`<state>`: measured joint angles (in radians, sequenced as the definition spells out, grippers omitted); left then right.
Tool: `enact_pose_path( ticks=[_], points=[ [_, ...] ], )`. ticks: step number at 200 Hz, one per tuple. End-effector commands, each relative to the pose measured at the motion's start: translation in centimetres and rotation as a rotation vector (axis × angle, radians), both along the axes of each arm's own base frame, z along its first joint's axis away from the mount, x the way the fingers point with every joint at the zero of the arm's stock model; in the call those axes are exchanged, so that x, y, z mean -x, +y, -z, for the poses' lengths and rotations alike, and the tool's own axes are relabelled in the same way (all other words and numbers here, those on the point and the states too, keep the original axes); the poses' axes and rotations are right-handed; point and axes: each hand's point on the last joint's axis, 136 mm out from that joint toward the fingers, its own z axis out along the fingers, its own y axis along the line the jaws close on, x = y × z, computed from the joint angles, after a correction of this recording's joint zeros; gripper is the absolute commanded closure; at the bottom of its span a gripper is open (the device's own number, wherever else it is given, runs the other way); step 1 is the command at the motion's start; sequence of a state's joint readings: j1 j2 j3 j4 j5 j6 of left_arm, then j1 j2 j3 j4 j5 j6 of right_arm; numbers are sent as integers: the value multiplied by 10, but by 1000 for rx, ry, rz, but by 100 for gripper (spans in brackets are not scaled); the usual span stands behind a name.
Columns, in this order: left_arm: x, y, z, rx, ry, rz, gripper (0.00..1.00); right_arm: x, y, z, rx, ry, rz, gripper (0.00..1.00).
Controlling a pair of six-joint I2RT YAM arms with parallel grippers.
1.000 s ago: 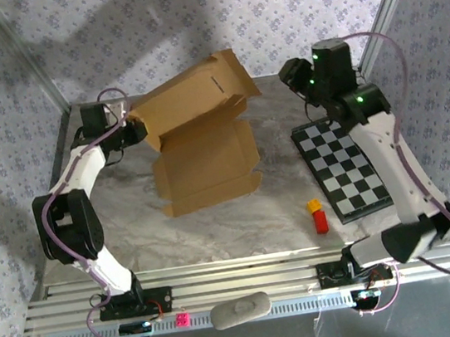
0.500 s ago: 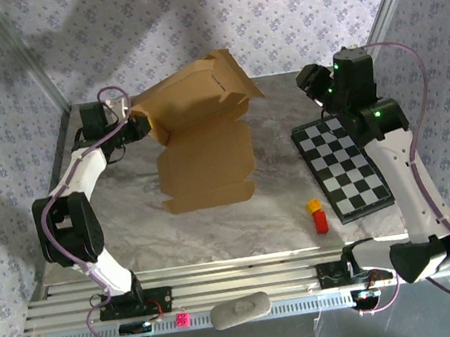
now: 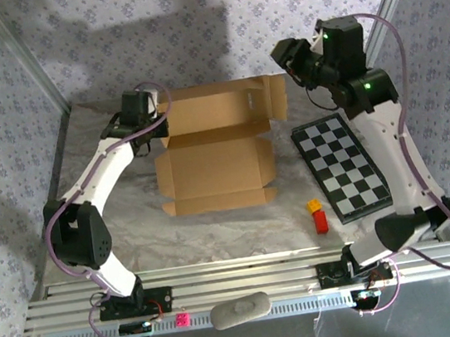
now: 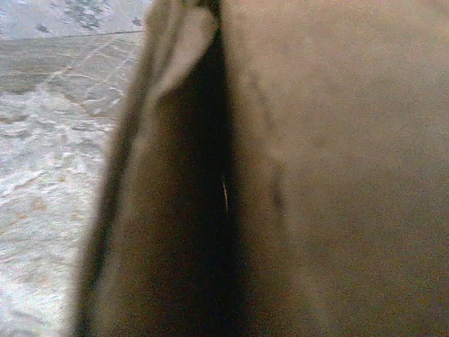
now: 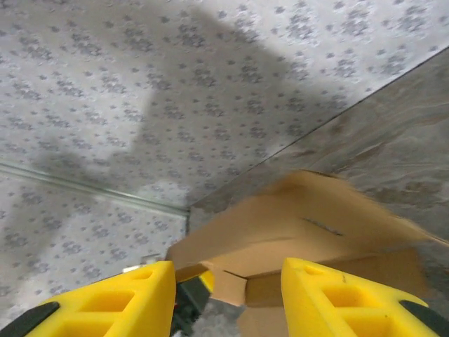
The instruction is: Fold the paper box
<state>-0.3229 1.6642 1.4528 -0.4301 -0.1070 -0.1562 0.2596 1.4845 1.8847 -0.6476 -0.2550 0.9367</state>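
"Paper box (image 3: 217, 170) grip first: what has the left gripper (image 3: 156, 128) got?"

"Its jaws are pinched down at the left end of the box's far panel (image 3: 216, 107). The left wrist view is a blur of brown cardboard pressed close to the lens, so I judge it is holding the board and not merely touching it."

"And the right gripper (image 5: 228, 275)?"

"Released. Its yellow fingers (image 5: 105, 298) stand apart with nothing between them. It hovers just beyond the right end of that same panel, with the cardboard ahead of it."

"Where does the box lie?"

"On the far half of the table (image 3: 217, 232), opened out. The wide base is flat on the marble. The far panel is raised off the surface. The checkered board (image 3: 342, 169) lies just to its right, and two small blocks (image 3: 316, 216) sit nearer the arms."

"So how should this fold be done?"

"The step looks like turning the far panel about its crease. The left grip should hold without tugging, because a light base will probably slide. I'd bring the right gripper down on the free right end, close to the crease and level with the left, so the panel turns as one piece instead of twisting. Mind the right-hand flap, which reaches toward the checkered board and might catch on it."
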Motion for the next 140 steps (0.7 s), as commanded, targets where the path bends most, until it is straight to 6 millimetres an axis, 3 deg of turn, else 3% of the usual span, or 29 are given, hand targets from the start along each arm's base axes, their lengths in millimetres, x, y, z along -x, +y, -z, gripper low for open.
enact_pose_path(
  ticks=[1,50,87,112,140],
  points=[
    [-2,20,-38,-134,-80,-100,100,-3,12,21,-36,137,-33,57],
    [2,-2,-45,-185,-99,-38,100,-25,19,78,65,278,-48,56],
    [2,-4,-49,-190,-101,-22,100,-47,28,104,89,313,-82,55],
    [1,-5,-52,-194,-99,-16,100,-48,33,125,93,372,-98,54],
    [1,-8,-52,-189,-97,-1,100,-45,38,136,97,378,-108,53]
  ],
)
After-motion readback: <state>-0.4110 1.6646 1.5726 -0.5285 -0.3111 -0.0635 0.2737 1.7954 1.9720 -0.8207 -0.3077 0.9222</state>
